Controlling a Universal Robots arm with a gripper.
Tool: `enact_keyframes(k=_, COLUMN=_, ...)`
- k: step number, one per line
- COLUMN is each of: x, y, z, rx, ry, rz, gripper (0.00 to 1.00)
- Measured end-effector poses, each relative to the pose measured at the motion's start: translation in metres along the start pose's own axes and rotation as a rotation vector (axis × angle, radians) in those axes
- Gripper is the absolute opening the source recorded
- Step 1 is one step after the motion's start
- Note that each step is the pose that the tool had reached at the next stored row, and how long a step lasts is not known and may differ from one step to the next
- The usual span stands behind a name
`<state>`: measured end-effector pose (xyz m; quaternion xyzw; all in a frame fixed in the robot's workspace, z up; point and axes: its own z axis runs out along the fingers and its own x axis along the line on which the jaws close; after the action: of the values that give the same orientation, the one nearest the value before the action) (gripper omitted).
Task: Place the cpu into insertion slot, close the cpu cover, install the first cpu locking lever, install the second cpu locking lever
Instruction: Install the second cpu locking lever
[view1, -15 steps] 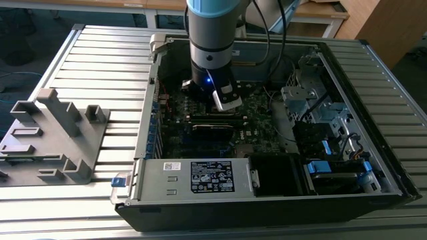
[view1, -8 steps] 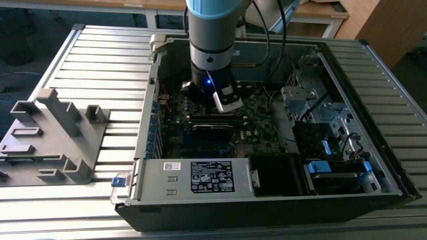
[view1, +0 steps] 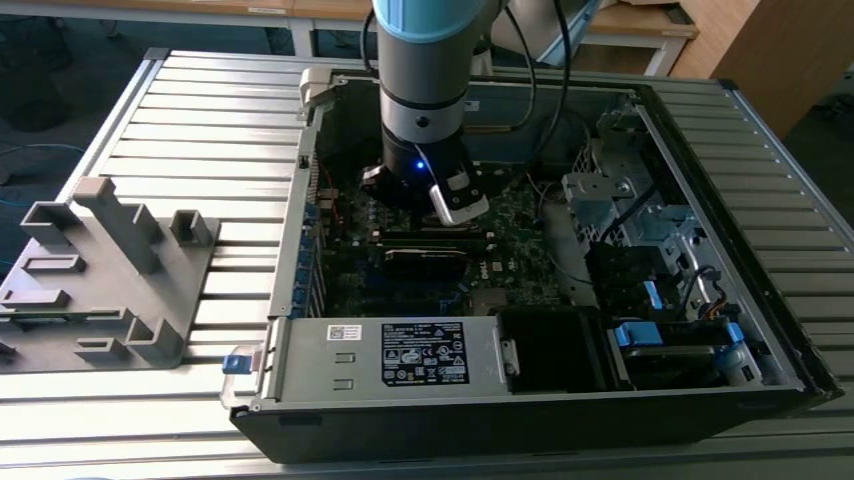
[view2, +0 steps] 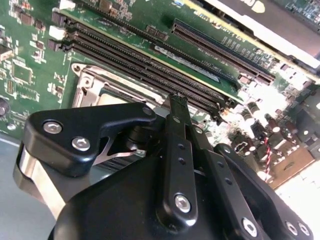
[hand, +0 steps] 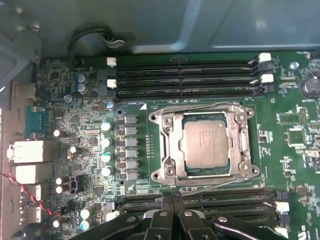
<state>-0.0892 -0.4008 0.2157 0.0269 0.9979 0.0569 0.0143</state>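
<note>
The dull grey-bronze square cpu (hand: 205, 144) sits in its silver-rimmed socket, just beyond the black end effector (hand: 172, 210), whose fingers look pressed together, seemingly empty.

Bench: you have a ribbed grey metal table (view1: 174, 120) with long grooves.
Fixture: you'll see a grey plastic stand (view1: 100, 280) toward the exterior view's left.
Furniture: wooden desks (view1: 627, 25) stand behind.
Floor: dark blue (view1: 67, 70).
Light: you get glare on the bench slats.
</note>
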Motion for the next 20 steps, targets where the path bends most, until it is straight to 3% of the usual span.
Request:
enact_keyframes(k=6, x=0.0002, y=0.0022, z=0.0013, rx=-0.0023, ry=0.0014, rz=-0.012, gripper=0.11)
enact_keyframes(k=9, x=0.0003, y=0.0022, z=0.002, rx=-0.0132, ry=0.0018, rz=-0.012, gripper=0.11)
enact_keyframes(k=20, x=0.0044, y=0.0015, z=0.0062, rx=-0.0144, ry=0.002, rz=-0.012, gripper=0.11)
